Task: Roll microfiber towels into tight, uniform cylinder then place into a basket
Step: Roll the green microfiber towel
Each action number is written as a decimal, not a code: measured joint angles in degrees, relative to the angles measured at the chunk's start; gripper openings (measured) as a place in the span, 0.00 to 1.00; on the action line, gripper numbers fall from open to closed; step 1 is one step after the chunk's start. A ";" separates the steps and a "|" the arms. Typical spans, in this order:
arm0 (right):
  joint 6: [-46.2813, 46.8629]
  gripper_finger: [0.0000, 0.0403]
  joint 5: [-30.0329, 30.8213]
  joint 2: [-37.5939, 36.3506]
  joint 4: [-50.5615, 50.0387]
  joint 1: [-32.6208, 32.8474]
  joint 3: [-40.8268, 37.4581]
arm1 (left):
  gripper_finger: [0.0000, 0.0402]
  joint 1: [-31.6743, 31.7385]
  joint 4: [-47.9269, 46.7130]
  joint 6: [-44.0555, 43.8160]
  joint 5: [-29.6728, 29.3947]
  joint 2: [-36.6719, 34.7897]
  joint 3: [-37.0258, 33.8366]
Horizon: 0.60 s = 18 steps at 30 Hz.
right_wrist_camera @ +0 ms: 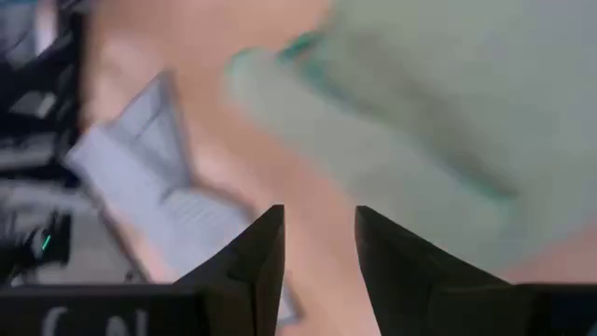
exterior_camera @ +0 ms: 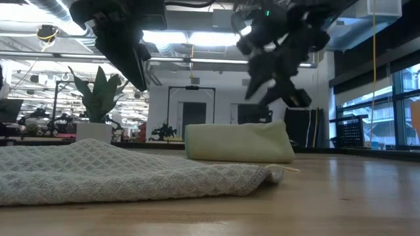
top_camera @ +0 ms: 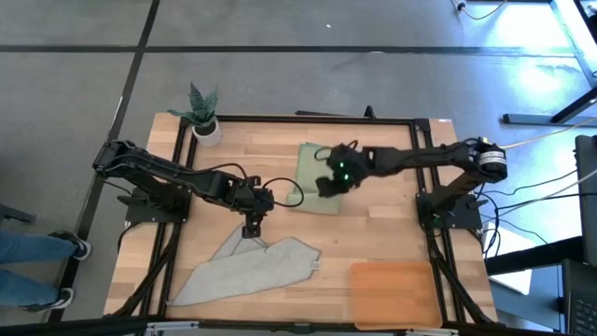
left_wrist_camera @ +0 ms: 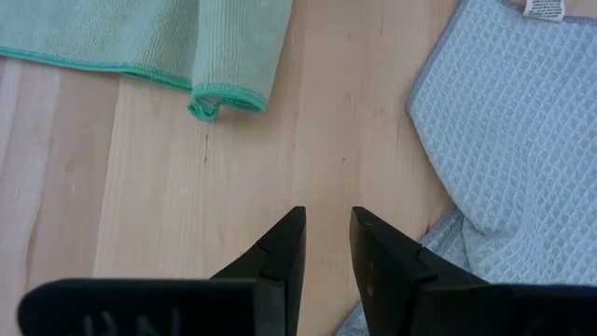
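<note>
The pale green towel lies on the tabletop at the middle far side, partly rolled, its rolled edge toward the grey towel. In the low view the green towel shows as a low bundle. The grey towel lies spread and creased at the near left. My right gripper hangs open above the green towel, clear of it. My left gripper stands open over bare wood between the two towels, nothing between its fingers. The orange-brown basket rests at the near right.
A small potted plant stands at the table's far left corner. Bare wood lies between the green towel and the basket. Cables trail off the table's right side.
</note>
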 joint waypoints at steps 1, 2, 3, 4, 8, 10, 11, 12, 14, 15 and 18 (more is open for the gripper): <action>-0.55 0.33 0.05 0.00 1.52 1.74 0.00 | 0.19 0.00 0.00 0.00 0.00 0.00 0.00; -1.23 0.33 0.19 0.01 2.72 3.38 0.00 | 0.19 0.00 0.00 -0.02 0.01 0.00 0.00; -2.39 0.33 0.60 0.26 3.90 4.82 0.00 | 0.19 0.00 0.00 -0.02 0.00 0.00 0.00; -3.74 0.33 1.44 0.78 5.31 6.04 0.05 | 0.19 0.00 0.02 -0.02 0.01 0.00 0.00; -7.00 0.33 8.26 3.97 6.20 8.03 0.07 | 0.19 0.22 0.37 -0.04 -0.01 0.00 0.00; -7.14 0.33 11.16 6.36 6.71 7.91 0.05 | 0.19 0.29 0.37 -0.06 -0.02 0.00 0.00; -7.14 0.33 11.98 7.68 7.54 7.73 0.04 | 0.19 0.44 0.37 -0.07 -0.02 0.00 0.00; -7.18 0.33 12.15 8.99 8.55 7.60 0.04 | 0.19 0.52 0.37 -0.09 -0.02 0.00 0.00; -7.61 0.33 12.18 10.84 10.45 7.21 -0.04 | 0.19 0.52 0.37 -0.15 -0.02 0.00 0.00; -7.67 0.33 12.17 11.51 11.81 7.12 -0.04 | 0.19 0.52 0.39 -0.15 0.00 0.00 0.00; -8.00 0.33 12.38 12.04 14.57 6.49 -0.04 | 0.19 0.52 0.43 -0.20 0.00 0.00 0.00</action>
